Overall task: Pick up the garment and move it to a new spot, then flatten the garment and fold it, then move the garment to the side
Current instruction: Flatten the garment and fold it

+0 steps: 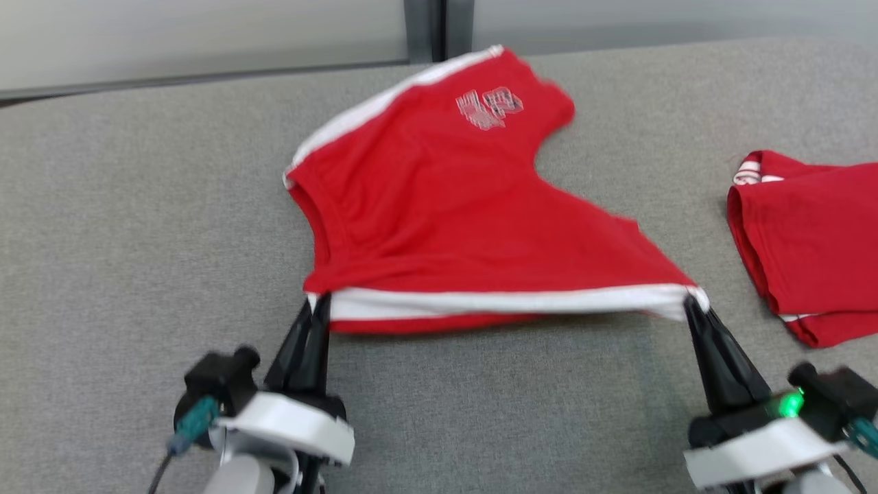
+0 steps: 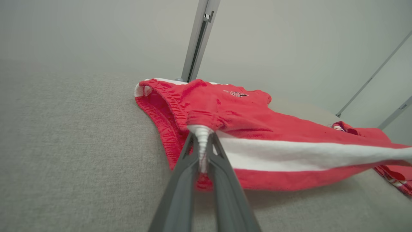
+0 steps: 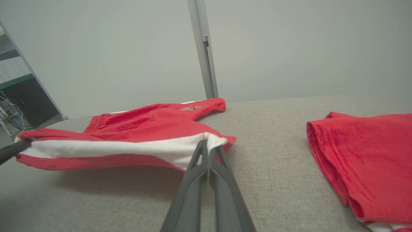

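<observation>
Garments number two, both red with white stripes. The task's garment sits mid-worktop, its far end with a white logo reaching the far edge of the grey worktop. Its near white-striped edge is stretched taut and lifted between two claws. The left claw is pinched narrow on the left corner, and the right claw is clamped on the right corner. A second garment lies folded toward the worktop's right side, well apart. One grey post stands behind the far edge. Nothing blocks the worktop between the two garments.
</observation>
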